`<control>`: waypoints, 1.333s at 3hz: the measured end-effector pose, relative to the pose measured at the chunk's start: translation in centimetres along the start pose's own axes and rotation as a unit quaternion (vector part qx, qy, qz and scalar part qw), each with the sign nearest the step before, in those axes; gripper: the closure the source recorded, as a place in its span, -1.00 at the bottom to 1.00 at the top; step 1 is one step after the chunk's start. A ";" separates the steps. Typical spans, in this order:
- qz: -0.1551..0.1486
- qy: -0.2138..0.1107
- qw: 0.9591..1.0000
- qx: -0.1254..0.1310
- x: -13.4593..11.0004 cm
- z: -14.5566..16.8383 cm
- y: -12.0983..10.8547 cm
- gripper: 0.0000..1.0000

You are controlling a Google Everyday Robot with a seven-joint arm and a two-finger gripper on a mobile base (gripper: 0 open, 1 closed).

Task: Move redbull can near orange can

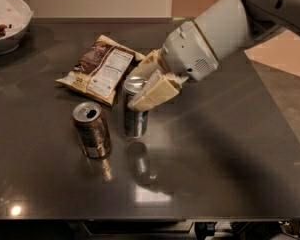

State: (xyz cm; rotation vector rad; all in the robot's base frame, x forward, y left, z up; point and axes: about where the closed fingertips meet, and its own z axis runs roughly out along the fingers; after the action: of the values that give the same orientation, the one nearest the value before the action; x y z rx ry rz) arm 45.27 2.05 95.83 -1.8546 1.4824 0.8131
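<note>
The redbull can [135,120] is a tall slim silver can, held upright in my gripper [144,86], whose cream fingers are shut around its upper part. Its base is at or just above the dark table. The orange can [92,130] is a shorter, wider coppery can with a silver top, standing upright just to the left of the redbull can with a small gap between them. My white arm reaches in from the upper right.
A chip bag [101,69] lies flat behind both cans. A white bowl [7,19] with some food stands at the far left corner. The dark table [215,154] extends to the right and front; its front edge runs along the bottom.
</note>
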 end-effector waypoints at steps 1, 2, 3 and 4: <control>-0.011 0.006 1.000 -0.015 -0.4 1.3 0.8 1.00; -0.015 0.012 0.999 -0.031 -0.3 2.6 1.1 0.66; -0.015 0.019 0.999 -0.043 0.0 3.6 1.3 0.17; -0.016 0.024 0.998 -0.051 0.2 4.1 1.5 -0.27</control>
State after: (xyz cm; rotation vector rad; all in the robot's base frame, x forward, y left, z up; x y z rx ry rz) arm 43.53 4.87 93.03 -1.9787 1.4615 0.8490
